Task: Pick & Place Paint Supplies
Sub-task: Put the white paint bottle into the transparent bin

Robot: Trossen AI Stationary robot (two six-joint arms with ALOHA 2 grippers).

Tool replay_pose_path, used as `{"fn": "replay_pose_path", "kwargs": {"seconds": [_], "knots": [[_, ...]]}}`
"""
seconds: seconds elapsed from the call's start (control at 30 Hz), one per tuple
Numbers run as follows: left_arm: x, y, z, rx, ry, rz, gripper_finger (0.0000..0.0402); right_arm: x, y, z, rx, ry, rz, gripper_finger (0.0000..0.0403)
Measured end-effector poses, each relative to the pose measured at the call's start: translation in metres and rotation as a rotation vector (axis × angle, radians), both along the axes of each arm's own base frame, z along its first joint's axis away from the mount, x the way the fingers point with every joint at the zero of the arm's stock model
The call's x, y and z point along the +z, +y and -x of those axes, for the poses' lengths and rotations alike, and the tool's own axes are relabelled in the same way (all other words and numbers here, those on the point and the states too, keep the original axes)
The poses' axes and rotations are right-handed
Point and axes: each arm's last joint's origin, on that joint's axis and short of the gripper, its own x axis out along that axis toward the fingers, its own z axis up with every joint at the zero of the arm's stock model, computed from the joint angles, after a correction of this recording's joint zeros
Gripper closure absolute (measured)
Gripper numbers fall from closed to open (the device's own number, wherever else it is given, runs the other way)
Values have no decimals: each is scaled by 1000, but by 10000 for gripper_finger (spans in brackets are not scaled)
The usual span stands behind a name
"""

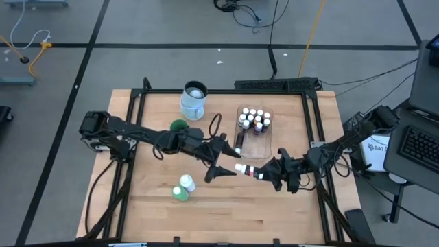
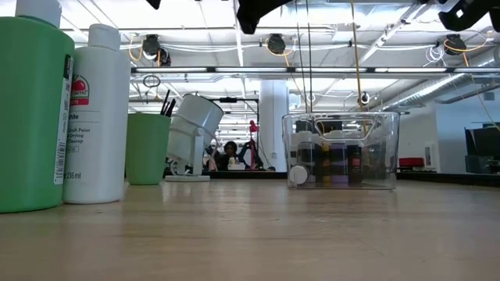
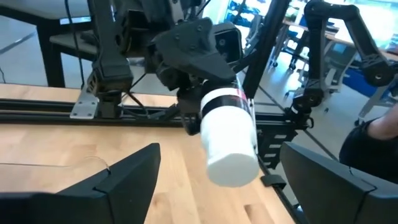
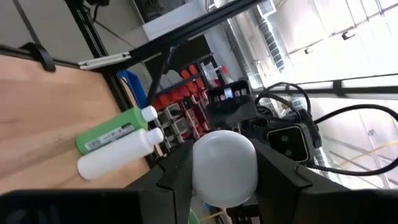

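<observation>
A tiny bottle (image 1: 245, 169) with a white cap and a dark body hangs in the air over the middle of the table, with my right gripper (image 1: 264, 173) shut on it. Its cap (image 3: 230, 146) points at my left gripper (image 1: 223, 163), which is open. The left fingers stand on either side of the line to the cap, a little short of it, touching nothing. Several more tiny white-capped bottles stand in the clear tub (image 1: 254, 122). A green bottle (image 1: 180, 195) and a white bottle (image 1: 186, 183) stand together at the near left. Dark brushes (image 2: 166, 104) stick out of the green cup. My right gripper pinches the tiny bottle's body (image 3: 239, 94) between its two fingers, behind the cap. The fingers come about level from the table's right, and the bottle lies along them with the cap sticking out in front (image 4: 224, 163). The bottle is lifted clear of the table.
A green cup (image 1: 178, 125) stands just left of the mug. One small bottle (image 2: 298, 176) lies on its side in the tub. The black frame rails (image 1: 140, 103) run along the table's left, right and far edges. Bare wood lies along the near edge (image 1: 260, 219).
</observation>
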Motion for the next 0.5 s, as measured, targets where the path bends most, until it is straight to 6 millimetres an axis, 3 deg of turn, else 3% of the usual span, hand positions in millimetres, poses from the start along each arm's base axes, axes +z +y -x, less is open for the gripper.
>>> {"fn": "replay_pose_path", "kwargs": {"seconds": [0.5], "knots": [[3,5,-1,3,-34,3,97,2,-7,-3,29,-30,10,277]]}}
